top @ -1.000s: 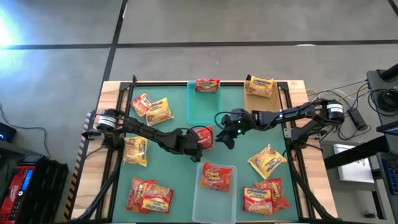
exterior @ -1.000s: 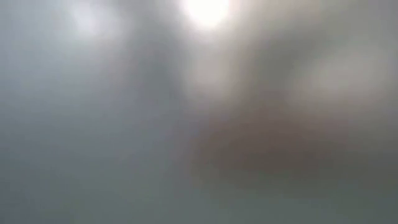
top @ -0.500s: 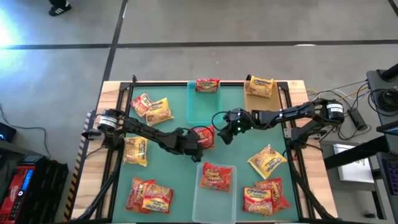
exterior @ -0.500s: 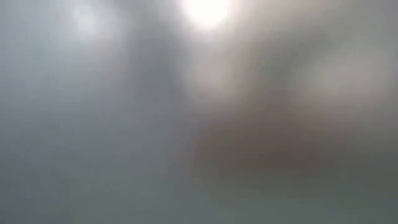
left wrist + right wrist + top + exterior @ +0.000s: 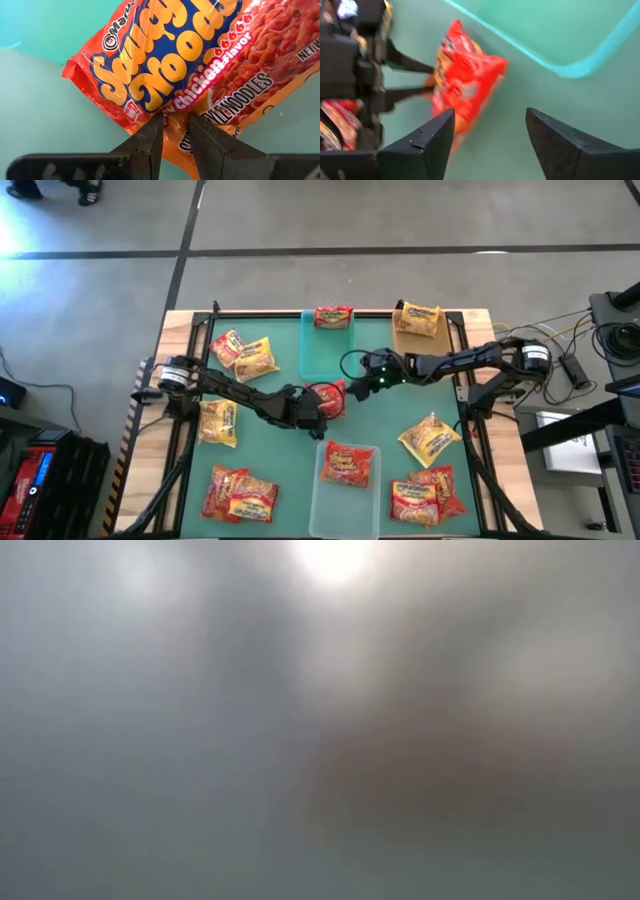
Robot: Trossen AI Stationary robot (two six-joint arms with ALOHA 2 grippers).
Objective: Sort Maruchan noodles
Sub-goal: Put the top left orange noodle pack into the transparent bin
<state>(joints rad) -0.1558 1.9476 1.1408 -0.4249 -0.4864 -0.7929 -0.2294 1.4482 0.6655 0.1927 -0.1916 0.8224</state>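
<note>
Green tabletop (image 5: 400, 415): I'm watching a handoff at its centre
Left end effector (image 5: 172, 125) is pinching the red noodle packet (image 5: 200, 65) by one edge; right end effector (image 5: 490, 132) is gaping wide beside it, so the slick plastic may be slipping free

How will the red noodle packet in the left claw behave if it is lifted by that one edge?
The red noodle packet looks crinkly and glossy, so it may slip. The left claw pinches only an edge seam, so the packet will probably sag or swing. It seems light for its size, likely easy to lift.
</note>
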